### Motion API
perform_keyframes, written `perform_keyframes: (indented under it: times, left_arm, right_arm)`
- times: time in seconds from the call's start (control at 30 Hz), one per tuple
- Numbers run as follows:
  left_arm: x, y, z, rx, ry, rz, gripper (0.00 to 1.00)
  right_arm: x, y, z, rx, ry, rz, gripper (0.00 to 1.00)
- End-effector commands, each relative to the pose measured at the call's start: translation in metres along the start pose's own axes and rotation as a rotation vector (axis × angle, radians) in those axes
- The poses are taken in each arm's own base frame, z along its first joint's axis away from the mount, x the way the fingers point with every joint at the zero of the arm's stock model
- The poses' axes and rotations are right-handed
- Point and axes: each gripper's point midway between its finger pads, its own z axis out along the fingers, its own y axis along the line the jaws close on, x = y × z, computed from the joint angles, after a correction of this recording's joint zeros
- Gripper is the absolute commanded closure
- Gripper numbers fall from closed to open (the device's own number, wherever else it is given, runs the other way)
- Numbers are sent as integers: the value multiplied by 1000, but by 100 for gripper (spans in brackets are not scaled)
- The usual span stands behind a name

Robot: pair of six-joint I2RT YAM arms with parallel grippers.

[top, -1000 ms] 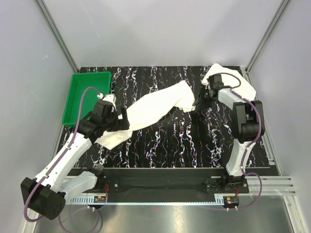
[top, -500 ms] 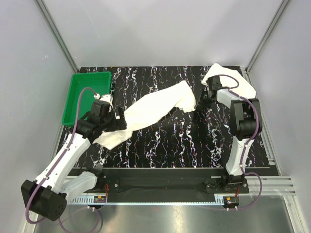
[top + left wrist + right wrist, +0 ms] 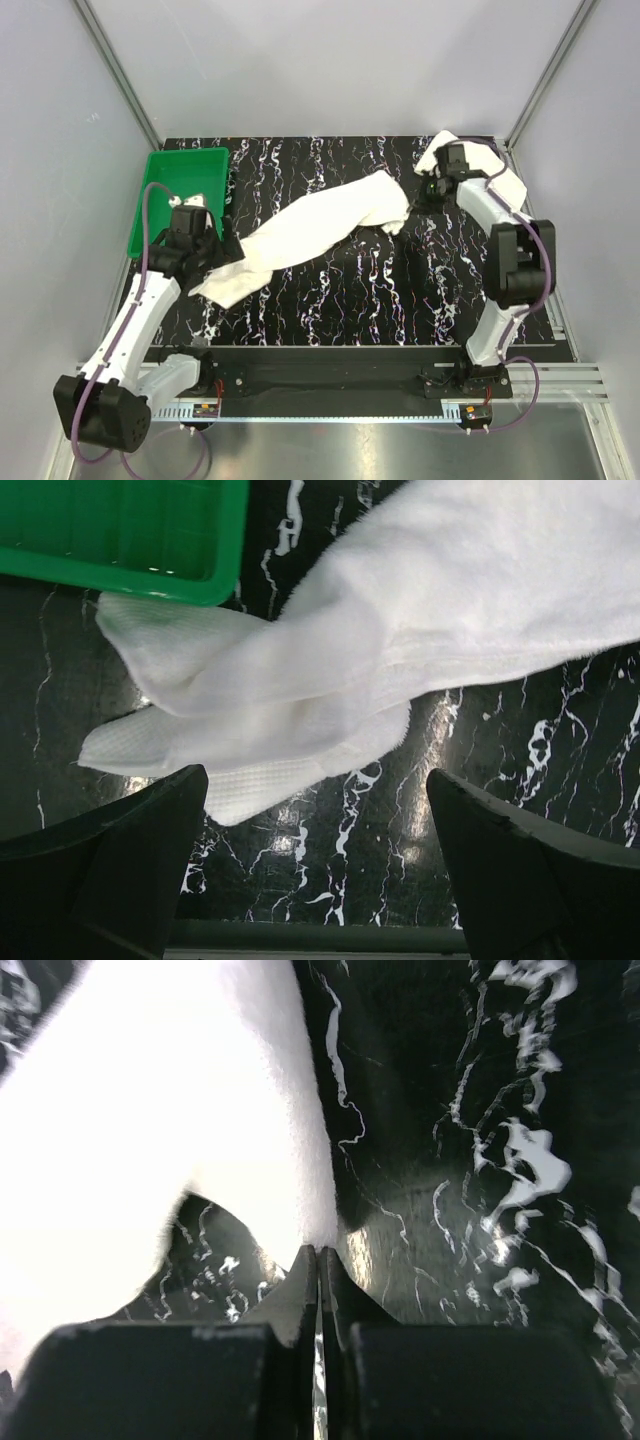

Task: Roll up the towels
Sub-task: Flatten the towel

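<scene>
Black white-veined table (image 3: 340,300), green tray (image 3: 185,172) far left, long towel (image 3: 320,220) diagonal mid-table, second towel (image 3: 514,184) far right.

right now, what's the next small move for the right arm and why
Probably lift the right tool slightly and draw it rightward to stretch the long towel: it seems shut on that towel's corner, the towel lies bunched and diagonal, and the left tool hangs open over the other end.
</scene>
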Motion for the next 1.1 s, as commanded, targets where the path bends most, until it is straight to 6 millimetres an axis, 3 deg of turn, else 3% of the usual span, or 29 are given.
perform_keyframes:
  times: [0.0,0.1,0.17,0.27,0.53,0.9,1.07]
  left_arm:
    - [-4,4,0,5,1,-89,1]
    - [2,7,9,2,21,-132,1]
    - [9,4,15,18,50,-149,1]
    - [10,6,24,2,52,-163,1]
    - [-8,9,47,-60,48,-173,1]
    - [-48,-14,77,-42,24,-158,1]
    - [-47,-15,95,-74,60,-150,1]
  right_arm:
    - [-50,12,-83,48,-209,-36,100]
    - [-62,-15,-115,99,-266,41,100]
    - [-69,-51,-130,135,-293,129,100]
    - [-73,-72,-149,178,-343,183,100]
    - [-69,-79,-146,191,-341,198,100]
    - [-67,-83,-142,191,-330,197,100]
    - [-67,-82,-137,179,-322,194,100]
